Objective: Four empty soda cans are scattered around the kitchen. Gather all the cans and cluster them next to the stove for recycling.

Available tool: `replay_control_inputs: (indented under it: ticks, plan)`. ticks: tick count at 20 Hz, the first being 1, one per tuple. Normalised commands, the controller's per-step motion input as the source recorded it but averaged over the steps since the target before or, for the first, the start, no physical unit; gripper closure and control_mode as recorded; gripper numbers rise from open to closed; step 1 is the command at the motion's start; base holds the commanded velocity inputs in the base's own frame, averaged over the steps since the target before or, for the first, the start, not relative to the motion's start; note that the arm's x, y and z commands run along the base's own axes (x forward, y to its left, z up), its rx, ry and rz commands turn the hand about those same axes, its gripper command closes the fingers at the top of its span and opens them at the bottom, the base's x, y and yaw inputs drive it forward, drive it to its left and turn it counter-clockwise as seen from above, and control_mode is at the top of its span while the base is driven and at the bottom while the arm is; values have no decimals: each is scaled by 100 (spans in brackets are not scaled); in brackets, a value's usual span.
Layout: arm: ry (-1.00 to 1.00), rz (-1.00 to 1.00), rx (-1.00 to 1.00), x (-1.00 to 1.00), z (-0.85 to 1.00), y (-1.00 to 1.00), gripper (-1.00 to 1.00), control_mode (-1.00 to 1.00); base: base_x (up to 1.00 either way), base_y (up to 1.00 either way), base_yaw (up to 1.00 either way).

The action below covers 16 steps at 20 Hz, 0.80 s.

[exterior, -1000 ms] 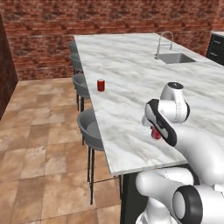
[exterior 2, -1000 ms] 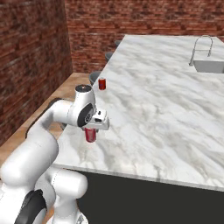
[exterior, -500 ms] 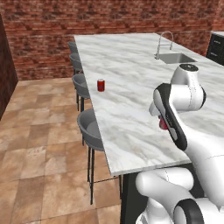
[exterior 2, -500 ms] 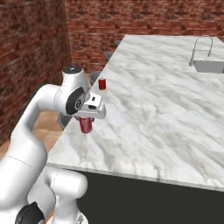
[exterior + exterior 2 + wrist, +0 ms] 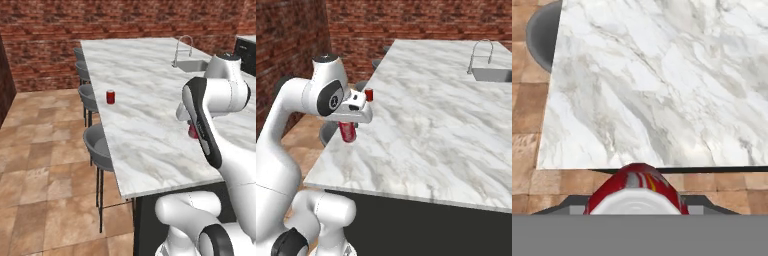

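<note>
My gripper (image 5: 348, 129) is shut on a red soda can (image 5: 347, 131) and holds it in the air above the near end of the white marble island counter (image 5: 421, 130). In the left base view a sliver of that red can (image 5: 192, 131) peeks out behind my forearm. The hand view looks down on the can's silver top (image 5: 636, 205) and red shoulder, with the counter's corner far below. A second red soda can (image 5: 110, 96) stands upright near the counter's left edge, also seen as the small red can (image 5: 369, 94) just beyond my hand. The stove is out of view.
Grey bar stools (image 5: 97, 147) line the island's left side over the terracotta floor (image 5: 40, 165). A sink with a curved faucet (image 5: 184, 47) sits at the far right of the counter. Red brick walls (image 5: 120, 20) close the back.
The arm has lifted the held red can higher off the counter and drawn it back toward the near edge. The other can has not moved.
</note>
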Motion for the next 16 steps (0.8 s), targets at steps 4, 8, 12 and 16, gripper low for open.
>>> replay_control_inputs:
  ticks: [4,8,12,16]
  plan:
    - [0,0,0,0,0,0,100,100,-40,-86,-40]
    - [0,0,0,0,0,0,100,100,-26,-80,-49]
    - [0,0,0,0,0,0,100,100,-29,-71,-52]
    - [0,0,0,0,0,0,100,100,-22,-59,-56]
